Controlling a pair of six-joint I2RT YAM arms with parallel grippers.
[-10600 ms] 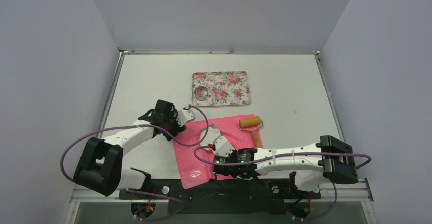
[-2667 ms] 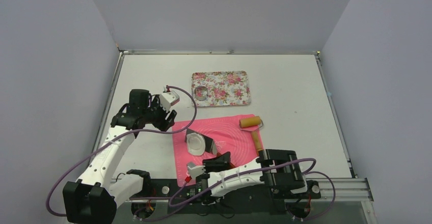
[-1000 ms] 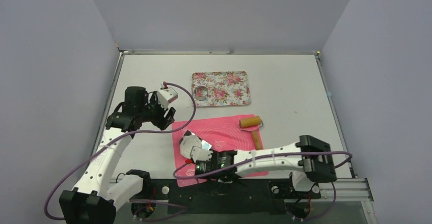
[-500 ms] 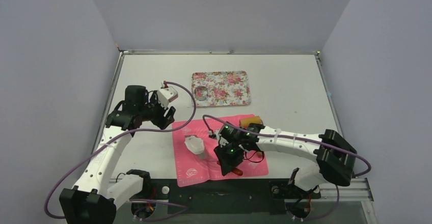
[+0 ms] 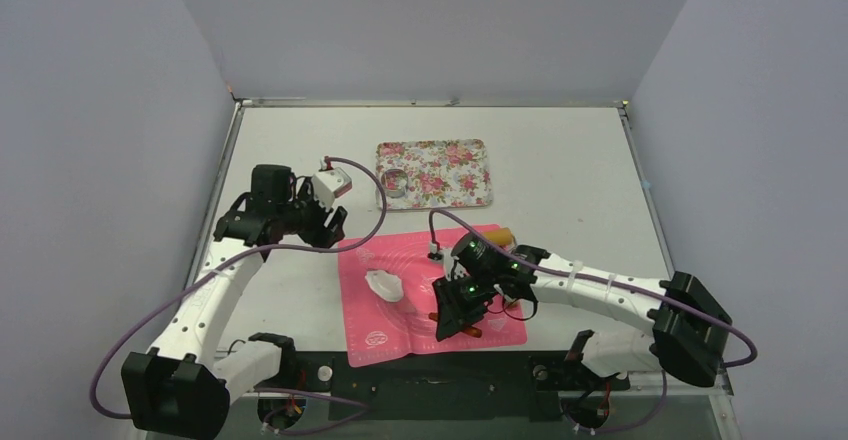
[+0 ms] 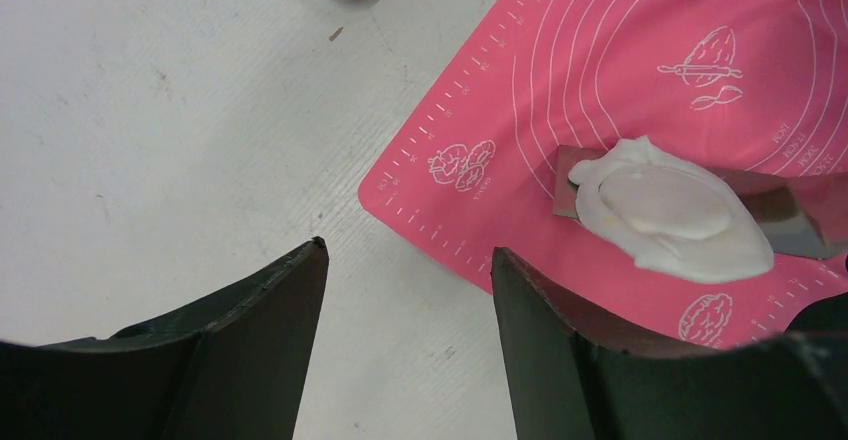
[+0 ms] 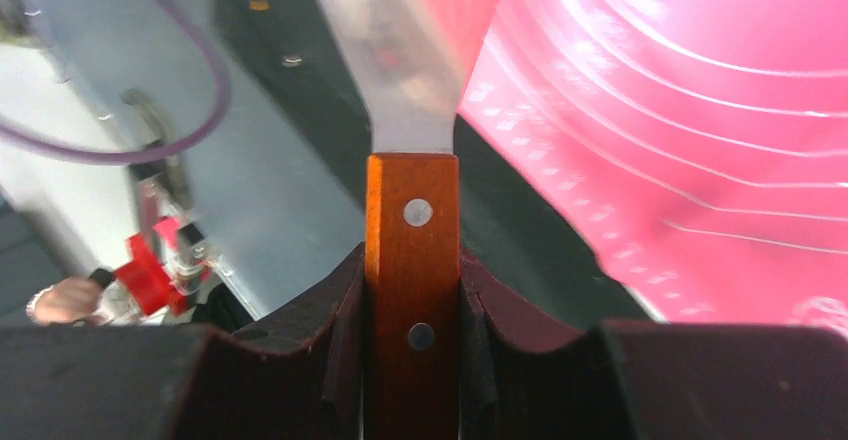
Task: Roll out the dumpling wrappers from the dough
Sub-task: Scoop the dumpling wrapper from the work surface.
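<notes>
We find the right wrist view badly blurred: the scraper point(image 7: 412, 260) shows a sharp wooden handle, but its pale blade smears upward over the dark rail and the pink mat point(image 7: 700, 110), and we cannot place its tip. From above, the right arm covers most of that tool and part of the rolling pin point(image 5: 497, 233) at the mat's far right corner. The floral tray point(image 5: 450, 173) sits on the table point(image 5: 560, 150) beyond the mat. A small round thing point(image 5: 396, 185) at its left end is too small for us to name. In the left wrist view a shiny metal strip point(image 6: 800, 215) lies against the dough point(image 6: 690, 245) and runs off the right edge; we cannot tell whether it is the scraper's blade.

The dough lies on the left half of the mat, a soft white lump with a round disc point(image 6: 660, 200) marked in its middle; whether the disc is cut free we cannot tell.

The right gripper point(image 7: 412, 270) is clamped on the scraper's wooden handle, a finger pressed to each side, above the near part of the mat just right of the dough. The left gripper point(image 6: 408, 252) hangs over bare table just off the mat's far left corner, jaws wide apart, holding and touching nothing
</notes>
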